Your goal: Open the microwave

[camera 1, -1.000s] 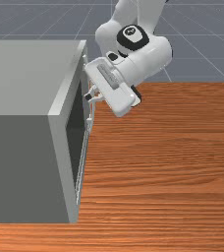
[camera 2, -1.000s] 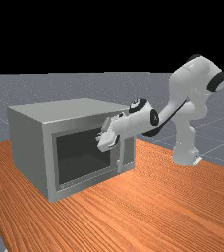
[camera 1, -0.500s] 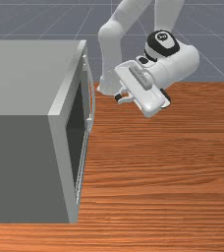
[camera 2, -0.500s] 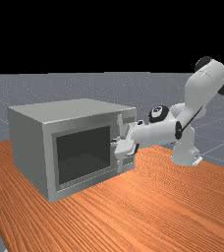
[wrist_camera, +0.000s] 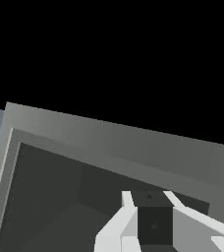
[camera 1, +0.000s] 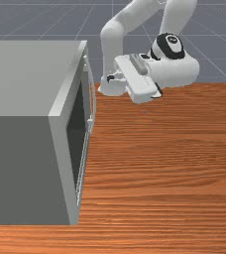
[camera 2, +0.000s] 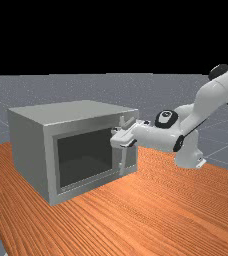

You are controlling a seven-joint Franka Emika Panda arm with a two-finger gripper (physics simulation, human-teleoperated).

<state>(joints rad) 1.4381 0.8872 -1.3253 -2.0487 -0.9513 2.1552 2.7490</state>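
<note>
In the front view my gripper (camera 1: 110, 78) is beside the upper part of the microwave's (camera 1: 23, 79) long handle (camera 1: 93, 101), with a gap between them. The door looks closed. In the far view my gripper (camera 2: 115, 131) and hand overlap the upper part of the handle (camera 2: 122, 166), in front of the microwave (camera 2: 28, 145); the handle's upper end shows above the hand. In the wrist view my gripper (wrist_camera: 155, 201) has its dark tips together, with nothing visible held, and the dark window (wrist_camera: 50, 197) lies beyond them.
The wooden table (camera 1: 174, 163) extends from the microwave's front toward the front view's right. In the far view the arm's base (camera 2: 187, 157) stands behind the table area at the microwave's handle end.
My hand has drawn off the door toward the front view's right, then swung toward that view's top and turned. The handle, partly covered before, is in fuller sight there. The door has not moved.
</note>
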